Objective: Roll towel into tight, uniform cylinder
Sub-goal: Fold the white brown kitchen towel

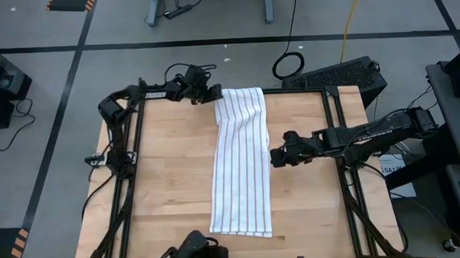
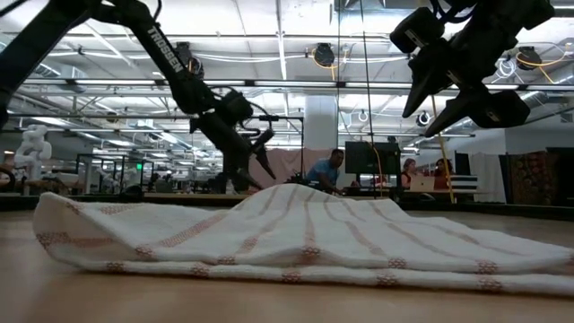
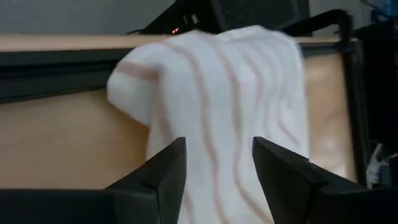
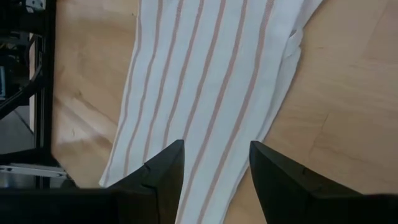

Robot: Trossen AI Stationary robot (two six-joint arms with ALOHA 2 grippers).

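Just soft striped towel (image 1: 241,163), elongated.

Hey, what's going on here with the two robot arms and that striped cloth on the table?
A two-armed robot is starting to roll up the towel, which lies flat along the middle of the wooden table. The left gripper is at the towel's far end, with its jaws open above the cloth. The right gripper waits at the towel's right edge, jaws apart above it. No roll has formed yet.

Towel (image 4: 205,81) end beyond frame edge
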